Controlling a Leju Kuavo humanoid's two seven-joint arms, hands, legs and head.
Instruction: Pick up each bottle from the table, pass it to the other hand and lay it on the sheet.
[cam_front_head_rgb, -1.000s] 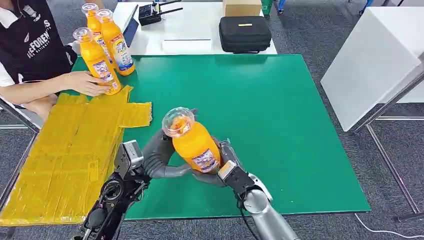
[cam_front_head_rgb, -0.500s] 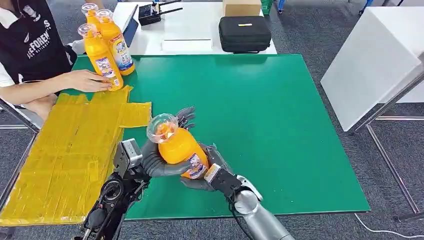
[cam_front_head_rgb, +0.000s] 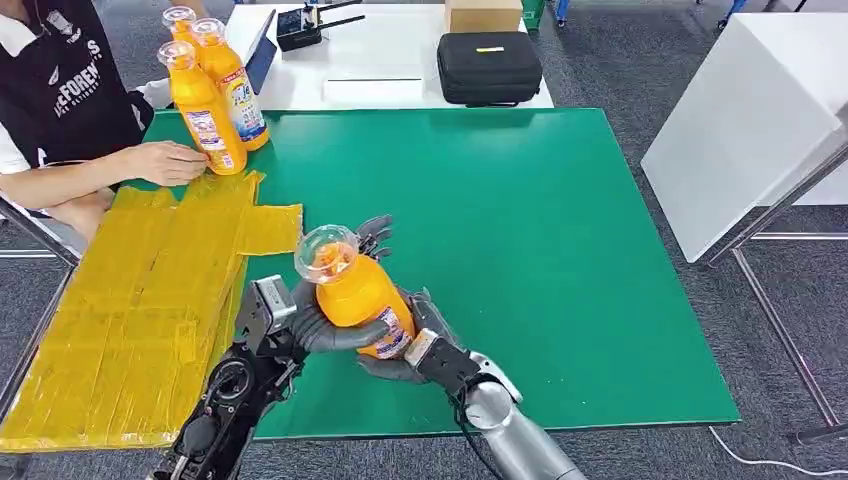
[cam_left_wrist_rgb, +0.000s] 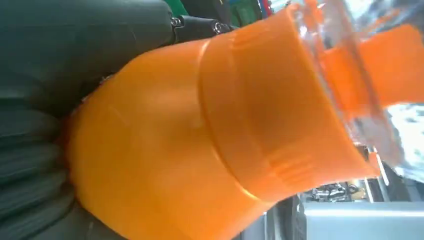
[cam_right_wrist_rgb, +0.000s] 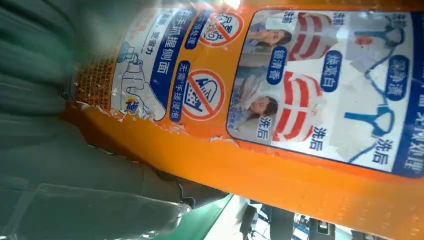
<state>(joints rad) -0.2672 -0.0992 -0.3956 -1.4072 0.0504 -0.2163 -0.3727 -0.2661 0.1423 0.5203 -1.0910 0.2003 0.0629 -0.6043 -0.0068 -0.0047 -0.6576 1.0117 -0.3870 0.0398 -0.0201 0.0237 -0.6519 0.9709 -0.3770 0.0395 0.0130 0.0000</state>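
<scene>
- Orange bottle (cam_front_head_rgb: 358, 297) sits between both robot hands above the near part of the green table (cam_front_head_rgb: 560, 250), its clear cap tilted up and to the left; in the left wrist view its orange shoulder (cam_left_wrist_rgb: 200, 145) and clear cap show close up; in the right wrist view its printed label (cam_right_wrist_rgb: 300, 85) shows
- Left hand (cam_front_head_rgb: 325, 325) is open around the bottle's upper left side, fingers stretched out behind it; right hand (cam_front_head_rgb: 420, 345) cups the bottle from the right and beneath, fingers pressed to the label side; only the right hand is clamped on the bottle
- Yellow sheet (cam_front_head_rgb: 140, 310) lies on the left of the table, just beside the left arm; nothing lies on its near part
- Three more orange bottles (cam_front_head_rgb: 205, 100) stand upright at the far left corner, close together; a person's hand (cam_front_head_rgb: 165, 160) rests at the base of the nearest one
- Black case (cam_front_head_rgb: 490, 67) and cardboard box (cam_front_head_rgb: 483, 14) sit on the white table (cam_front_head_rgb: 390, 60) beyond
</scene>
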